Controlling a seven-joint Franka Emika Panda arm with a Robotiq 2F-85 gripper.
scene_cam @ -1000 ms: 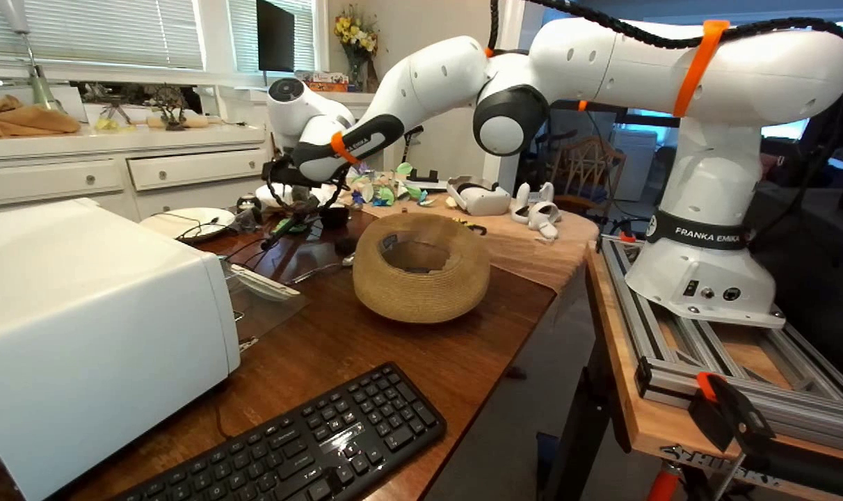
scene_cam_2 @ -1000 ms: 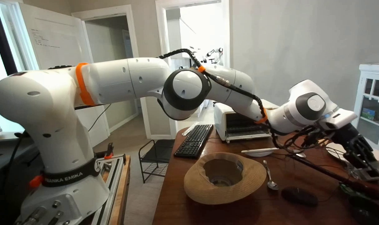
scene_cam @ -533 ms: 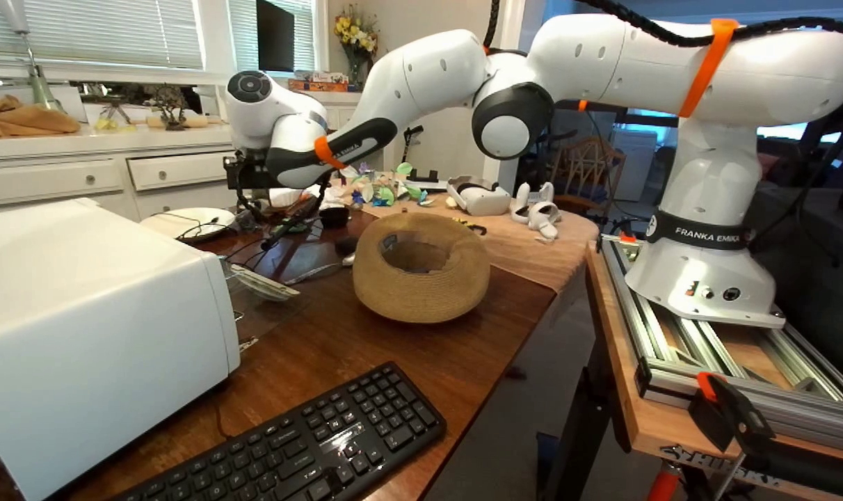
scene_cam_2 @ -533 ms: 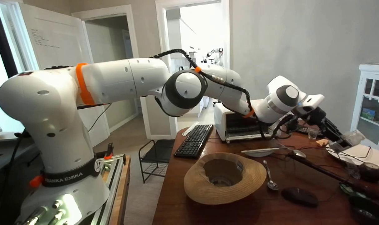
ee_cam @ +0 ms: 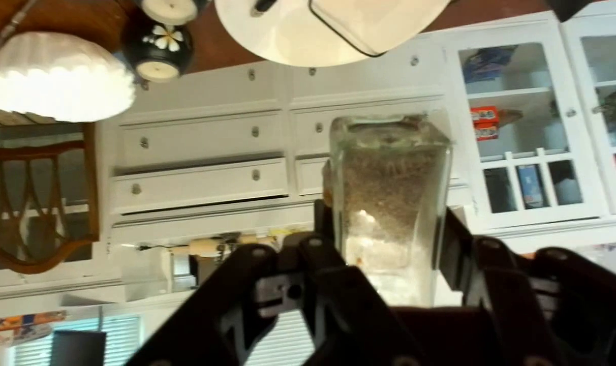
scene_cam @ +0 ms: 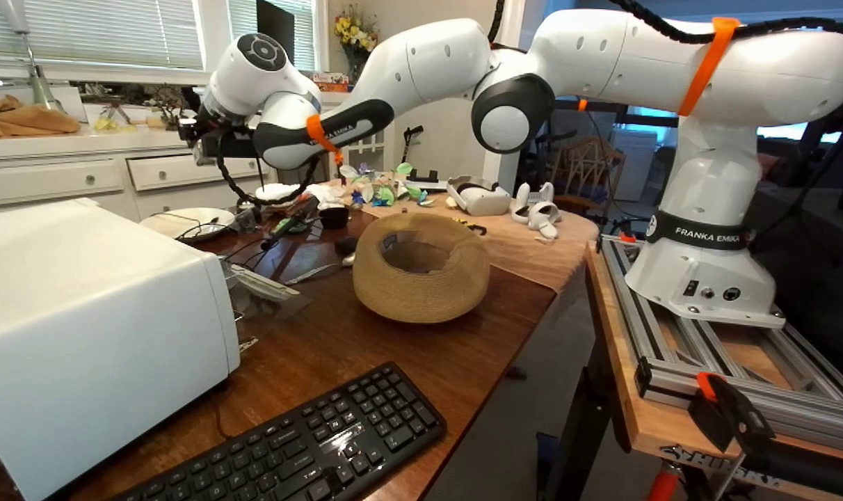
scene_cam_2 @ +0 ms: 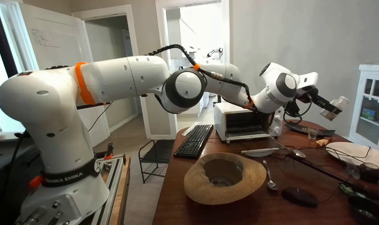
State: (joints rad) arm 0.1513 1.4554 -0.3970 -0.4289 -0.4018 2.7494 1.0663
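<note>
My gripper (scene_cam_2: 331, 108) is shut on a clear glass jar (scene_cam_2: 340, 103) and holds it tilted in the air above the far end of the table. In the wrist view my gripper (ee_cam: 384, 229) has one finger on each side of the jar (ee_cam: 389, 188). The jar is squarish, with brownish, grainy contents. Beneath it in an exterior view are a dark tray (scene_cam_2: 326, 132), a small clear glass (scene_cam_2: 313, 134) and a large white plate (scene_cam_2: 339, 147). In another exterior view the wrist and forearm hide the fingers and jar.
A straw hat (scene_cam: 421, 296) lies crown-down on the wooden table. A white toaster oven (scene_cam: 101, 306) and a black keyboard (scene_cam: 310, 438) stand nearby. A spoon (scene_cam_2: 271, 184), a dark mouse (scene_cam_2: 299, 196) and a black bowl (scene_cam_2: 368, 210) lie beyond the hat. Thin cables cross the table.
My gripper has risen with the jar, away from the plate and bowl side toward the oven side. It has turned from pointing steeply down to a shallower downward slant. The hat and table things have not moved.
</note>
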